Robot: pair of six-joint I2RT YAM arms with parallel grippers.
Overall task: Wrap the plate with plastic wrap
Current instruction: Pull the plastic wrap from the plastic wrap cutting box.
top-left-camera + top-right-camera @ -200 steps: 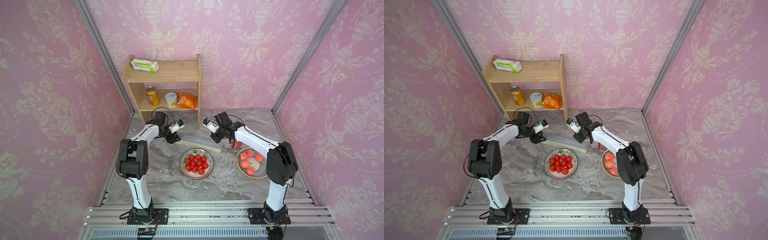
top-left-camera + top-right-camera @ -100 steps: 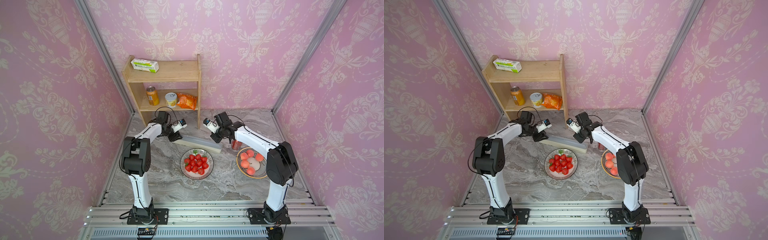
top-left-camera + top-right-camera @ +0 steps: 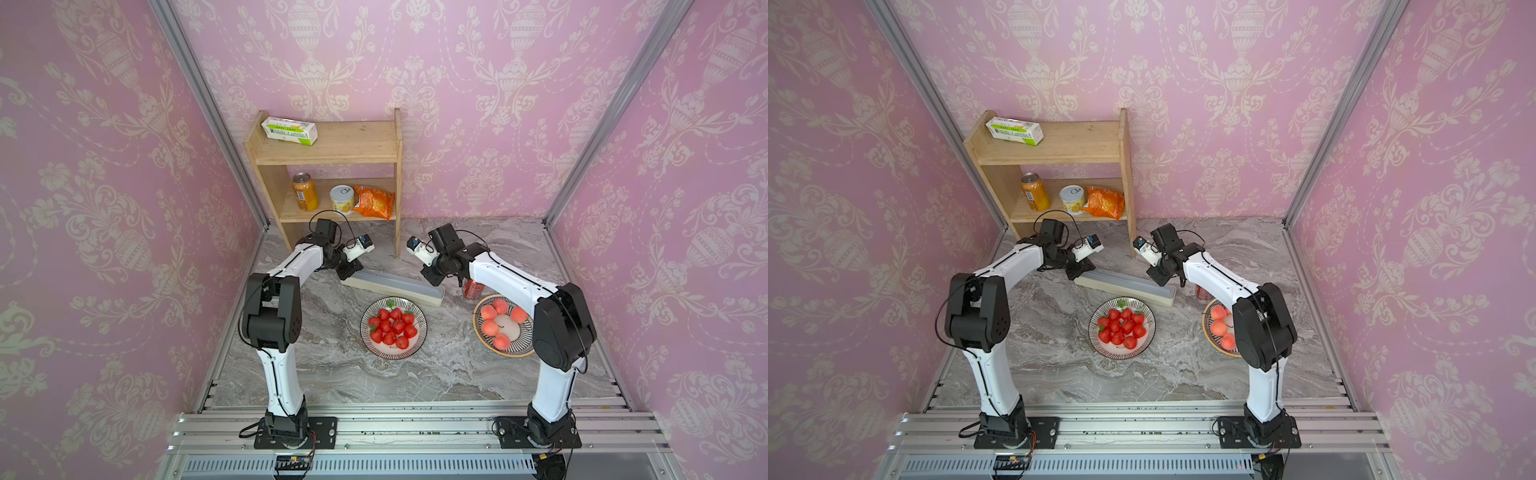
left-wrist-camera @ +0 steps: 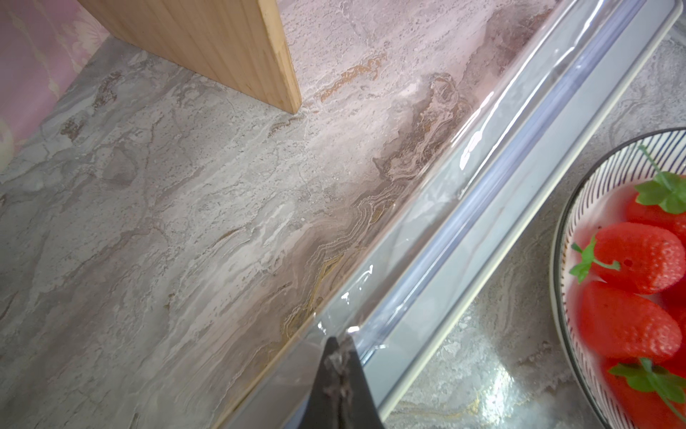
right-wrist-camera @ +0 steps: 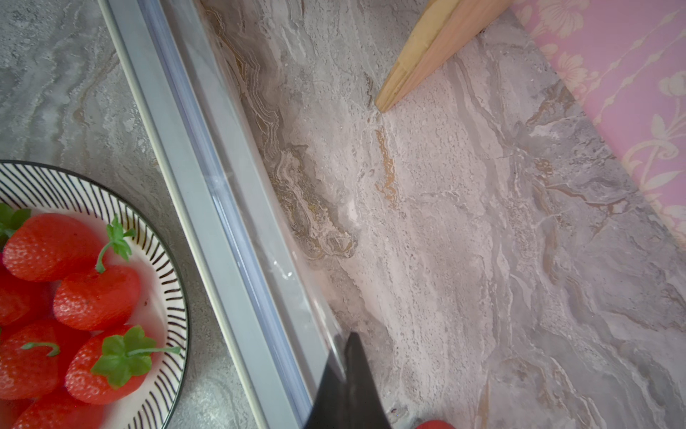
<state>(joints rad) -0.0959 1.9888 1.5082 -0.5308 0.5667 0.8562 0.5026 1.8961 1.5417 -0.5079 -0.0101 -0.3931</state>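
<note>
The dispenser box [image 3: 395, 286] lies slantwise on the bench [image 3: 332, 374]. The left hand [image 3: 348, 272] is at the box's end nearer the wooden shelf [image 3: 332, 143], with its fingers pressed together on the plastic wrap [image 4: 427, 208]. The left wrist view shows crinkled film caught between the tips. The right hand [image 3: 432, 277] is at the box's opposite end, fingers likewise together, and in the right wrist view the film's edge runs up into them. The wrap shows as a narrow clear strip along the box's shelf-side long edge, lying over the grey top and onto the bench. The plate [image 3: 393, 356] of strawberries [image 3: 392, 326] sits just beside the box's other long side, uncovered. A peach plate [image 3: 512, 352] and a red can [image 3: 471, 289] stand past the end where the right hand is.
</note>
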